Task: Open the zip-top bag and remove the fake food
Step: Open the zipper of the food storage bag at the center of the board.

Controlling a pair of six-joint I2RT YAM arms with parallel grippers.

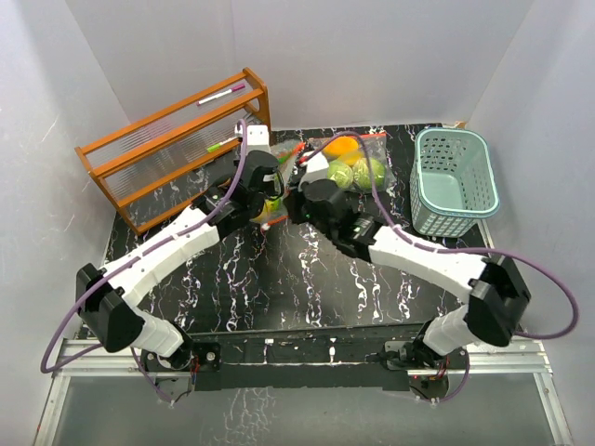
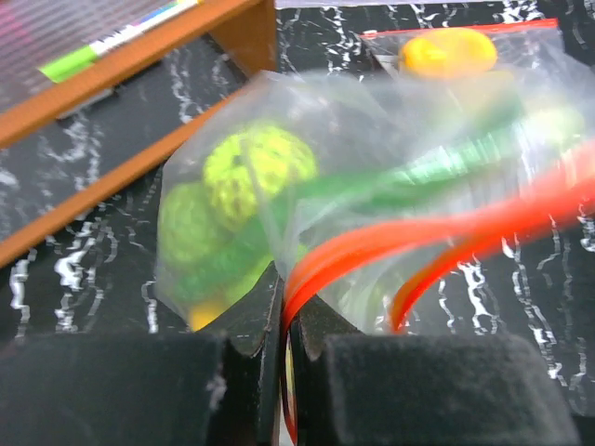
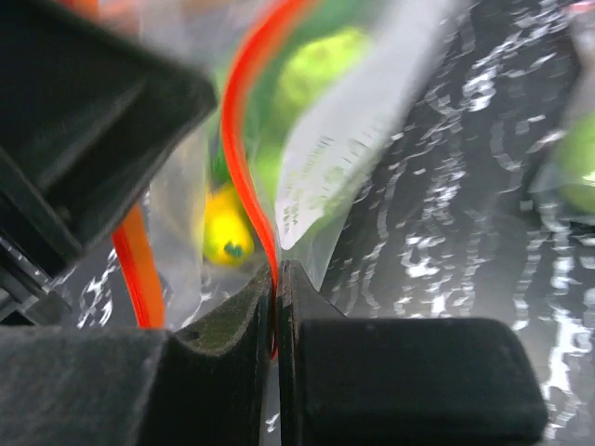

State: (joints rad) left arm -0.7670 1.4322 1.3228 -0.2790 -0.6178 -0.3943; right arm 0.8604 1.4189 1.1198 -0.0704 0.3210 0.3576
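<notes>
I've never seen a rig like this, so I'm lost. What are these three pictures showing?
Two robot arms, the left arm and right arm, are bolted at a table's near edge. One picture looks down from above; the other two come from a camera on each wrist. On the table stand a rack and a basket, with a clear bag of toy food between them. The left gripper and right gripper are each shut on the bag's red zip strip.

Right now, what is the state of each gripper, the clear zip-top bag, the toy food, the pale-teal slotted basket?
Clear zip-top bag: pinched at its orange zip edge.
Plastic toy food: inside the bag.
Left gripper: shut on the bag.
Right gripper: shut on the bag.
Pale-teal slotted basket: upright.
</notes>
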